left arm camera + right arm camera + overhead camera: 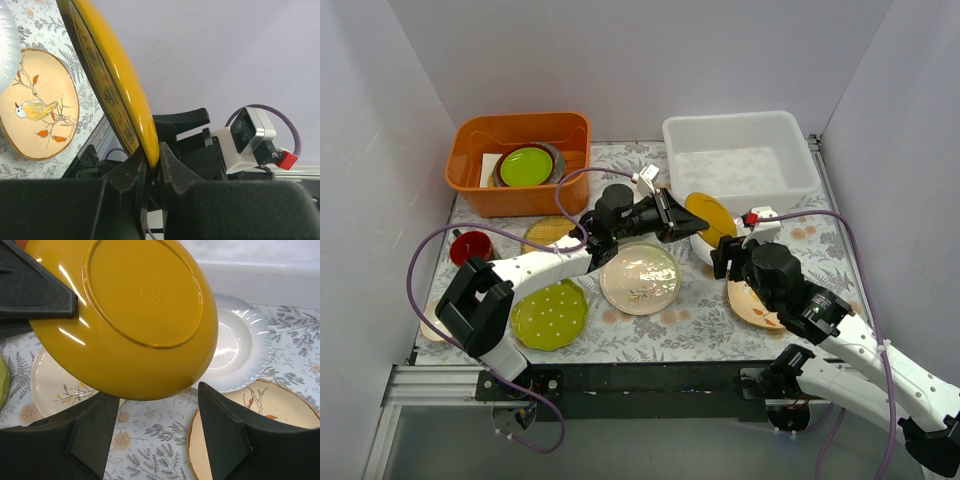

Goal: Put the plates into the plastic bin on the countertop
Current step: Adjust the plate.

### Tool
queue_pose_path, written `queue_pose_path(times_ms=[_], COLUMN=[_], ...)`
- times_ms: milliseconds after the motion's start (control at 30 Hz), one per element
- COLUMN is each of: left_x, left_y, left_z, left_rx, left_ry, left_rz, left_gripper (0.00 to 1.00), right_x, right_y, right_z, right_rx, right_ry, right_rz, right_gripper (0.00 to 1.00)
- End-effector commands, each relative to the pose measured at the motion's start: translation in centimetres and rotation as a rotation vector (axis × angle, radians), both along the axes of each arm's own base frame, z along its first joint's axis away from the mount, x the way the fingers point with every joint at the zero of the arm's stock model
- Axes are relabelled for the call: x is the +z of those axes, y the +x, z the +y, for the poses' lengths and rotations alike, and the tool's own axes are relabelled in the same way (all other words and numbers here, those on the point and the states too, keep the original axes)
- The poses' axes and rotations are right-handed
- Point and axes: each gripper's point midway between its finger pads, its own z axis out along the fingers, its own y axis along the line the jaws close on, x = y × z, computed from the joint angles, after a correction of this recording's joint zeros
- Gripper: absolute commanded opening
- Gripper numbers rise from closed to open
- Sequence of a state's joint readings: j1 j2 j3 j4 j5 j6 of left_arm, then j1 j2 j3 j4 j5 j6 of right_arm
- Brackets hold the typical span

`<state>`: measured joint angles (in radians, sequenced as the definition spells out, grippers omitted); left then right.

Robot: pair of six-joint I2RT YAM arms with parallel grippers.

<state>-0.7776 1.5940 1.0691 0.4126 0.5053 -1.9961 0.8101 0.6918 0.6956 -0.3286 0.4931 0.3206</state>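
The left gripper (670, 215) has its jaws pressed onto the rim of the mustard yellow plate (712, 215), pinching it edge-on; in the left wrist view the rim (115, 85) runs down into the narrow slot between the two jaws; the plate is lifted off the table (690, 322), tilted, just in front of the near left corner of the plastic bin (800, 188) and not yet inside it. The right gripper (723, 257) sits just beside and below the plate with its jaws spread wide; from the right wrist the plate's underside (135, 315) fills the upper view and its lower rim hangs over the gap between the jaws; whether either jaw touches it cannot be told. Under the raised plate a white plate (240, 345) lies flat near the bin wall (260, 280); the cream floral plate (640, 278) lies to its left, the bird plate (757, 306) to its right; the dotted lime green plate (550, 313) lies near the front left; the bin holds no plates.
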Motion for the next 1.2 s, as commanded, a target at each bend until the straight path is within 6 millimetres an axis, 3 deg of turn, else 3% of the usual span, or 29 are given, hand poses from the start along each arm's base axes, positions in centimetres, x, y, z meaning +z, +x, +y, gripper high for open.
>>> queue_pose_path(times_ms=[0,300,433,567,633,1033,1167], left_x=[2.2,-2.1,-2.8,-3.3,-3.5,-3.7,-3.8], left_y=[-1.8,-2.0,-2.2,-2.7,-3.0,-4.3,-4.5], left_z=[0.0,0.0,0.0,-0.2,-0.4,-1.6,-1.8], left_rx=[-0.049,-0.041,-0.047,-0.062,-0.074,-0.116,-0.122], left_ry=[-0.143,-0.102,-0.113,-0.097,-0.091,-0.127,-0.123], left_rz=[0.456,0.597,0.633,0.649,0.658,0.684,0.676], left_gripper=[0.0,0.0,0.0,0.0,0.0,0.0,0.0], right_x=[2.4,1.8,1.5,2.3,2.2,3.2,2.8], right_y=[2.0,3.3,3.4,3.3,3.1,2.8,2.6], right_z=[-1.0,-1.3,-1.5,-1.3,-1.3,-1.5,-1.3], right_rx=[-0.098,-0.159,-0.166,-0.158,-0.144,-0.152,-0.135], right_ry=[-0.014,-0.07,-0.077,-0.031,-0.022,0.019,0.014], right_rz=[-0.109,-0.148,-0.171,-0.235,-0.252,-0.298,-0.285], right_gripper=[0.72,0.7,0.68,0.65,0.55,0.26,0.23])
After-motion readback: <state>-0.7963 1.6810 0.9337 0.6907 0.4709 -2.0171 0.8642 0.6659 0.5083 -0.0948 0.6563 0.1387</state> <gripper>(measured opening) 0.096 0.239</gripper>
